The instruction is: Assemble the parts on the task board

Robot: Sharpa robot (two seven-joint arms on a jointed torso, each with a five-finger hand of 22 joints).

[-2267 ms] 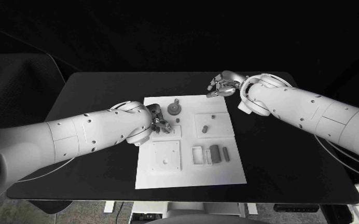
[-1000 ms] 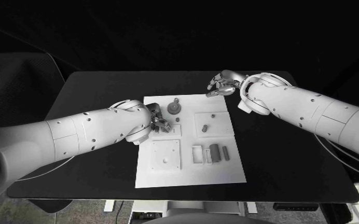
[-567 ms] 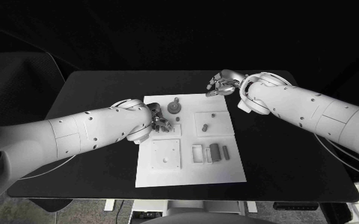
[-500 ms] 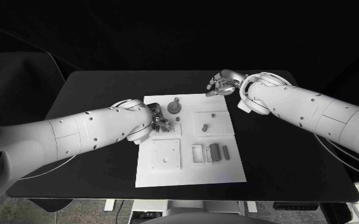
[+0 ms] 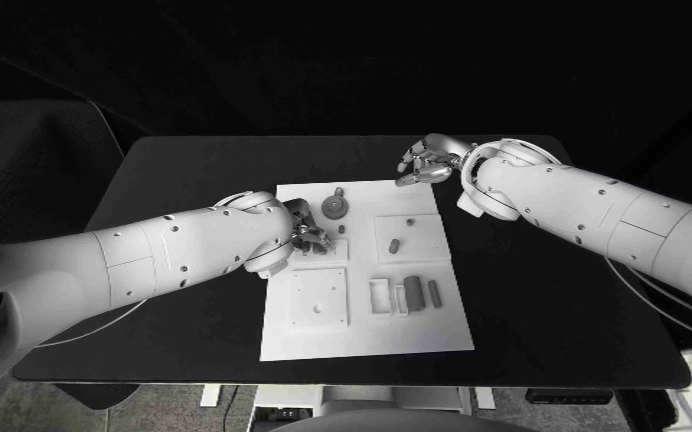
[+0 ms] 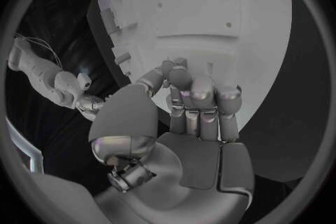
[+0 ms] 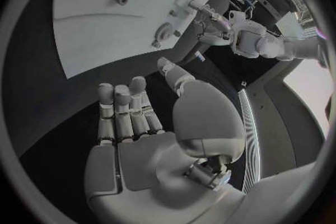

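Resting at the white board's (image 5: 368,272) left edge, the left hand (image 5: 307,234) curls its fingers together, maybe holding a small part. The right hand (image 5: 423,167) hovers past the board's far corner, fingers bent, empty. Small parts (image 5: 415,293) lie on the board's near right side.
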